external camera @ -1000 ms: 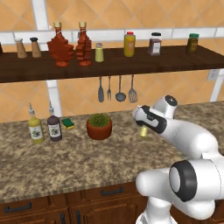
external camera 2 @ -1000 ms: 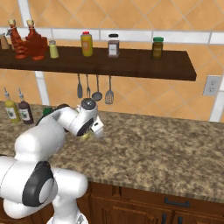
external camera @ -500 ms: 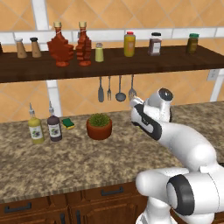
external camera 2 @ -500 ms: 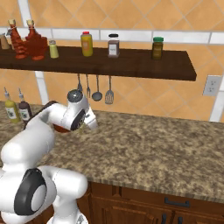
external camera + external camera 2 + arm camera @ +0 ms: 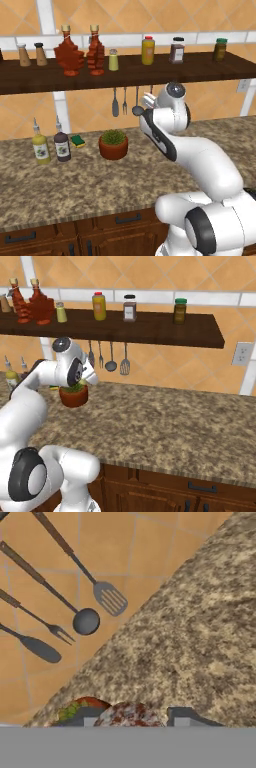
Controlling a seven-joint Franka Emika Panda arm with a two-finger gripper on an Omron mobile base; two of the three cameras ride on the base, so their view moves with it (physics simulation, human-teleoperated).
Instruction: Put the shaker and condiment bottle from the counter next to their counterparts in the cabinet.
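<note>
Two red maple-leaf bottles (image 5: 67, 54) (image 5: 95, 52) stand side by side on the dark cabinet shelf (image 5: 165, 72), and a small yellow-green shaker (image 5: 113, 61) stands just to their right. They show again at the shelf's left end in the right base view: bottles (image 5: 40, 306), shaker (image 5: 61, 313). My gripper (image 5: 146, 102) hangs just under the shelf beside the hanging utensils, above the granite counter (image 5: 75, 185). In the hand view my gripper (image 5: 132, 719) is shut on a rounded shiny cap (image 5: 127, 714), the second shaker's top. Its body is hidden.
Hanging utensils (image 5: 125, 100) (image 5: 85, 619) line the tile wall under the shelf. A potted plant (image 5: 113, 145) (image 5: 74, 396) sits below the hand. Two slim bottles (image 5: 41, 147) and a sponge (image 5: 77, 140) stand left. A yellow bottle (image 5: 147, 50) and two jars (image 5: 176, 50) stand further right on the shelf.
The arm has lifted the hand with the shaker from just above the counter up and back toward the wall, to just below the shelf. Nothing on the shelf has moved.
</note>
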